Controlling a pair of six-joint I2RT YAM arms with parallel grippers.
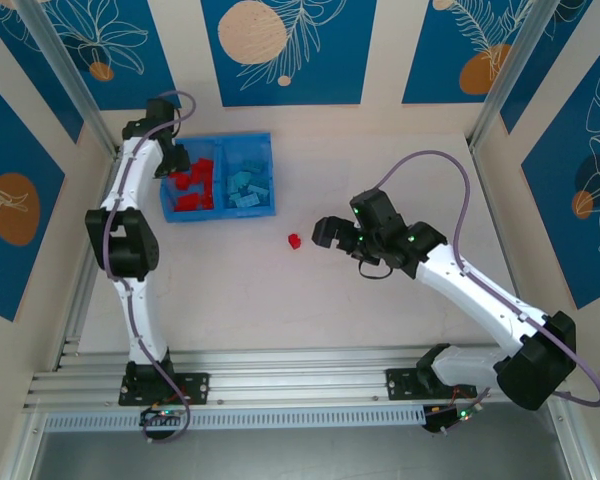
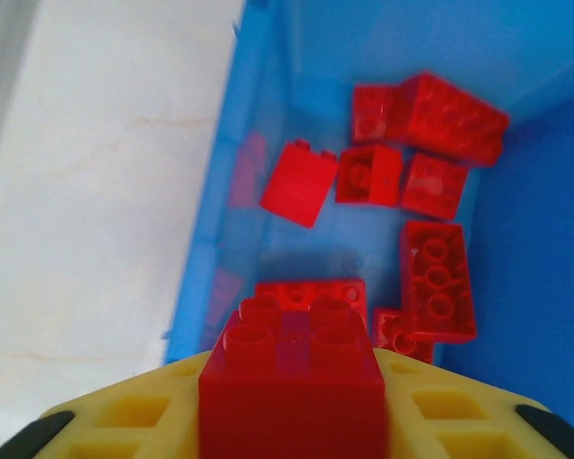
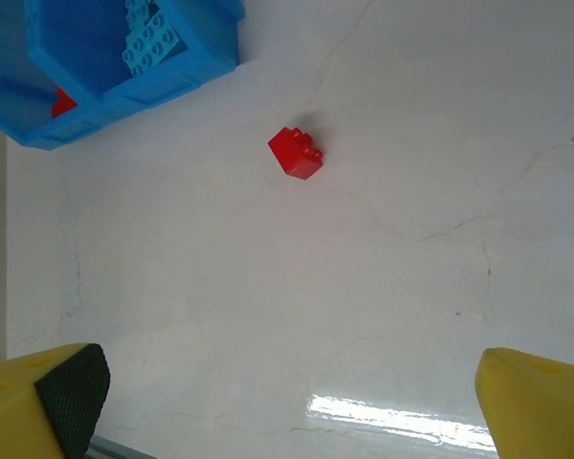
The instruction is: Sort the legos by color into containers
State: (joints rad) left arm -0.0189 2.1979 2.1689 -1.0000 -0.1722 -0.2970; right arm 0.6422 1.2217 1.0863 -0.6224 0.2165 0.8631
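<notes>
A: Item one, blue tray (image 1: 272,175), far left: red legos (image 1: 193,190) in its left half, light blue legos (image 1: 245,188) in its right.

B: Item two, left gripper (image 1: 173,163): closed on a red brick (image 2: 292,378) above the red half. Release low, well inside.

A: Item three, right gripper (image 3: 287,402): spread wide, empty. Loose red brick (image 3: 296,153) mid-table, just left of it.

Right fingers (image 3: 536,397) wide; left fingers (image 2: 124,416) (arm outstretched) possibly clamped.
</notes>
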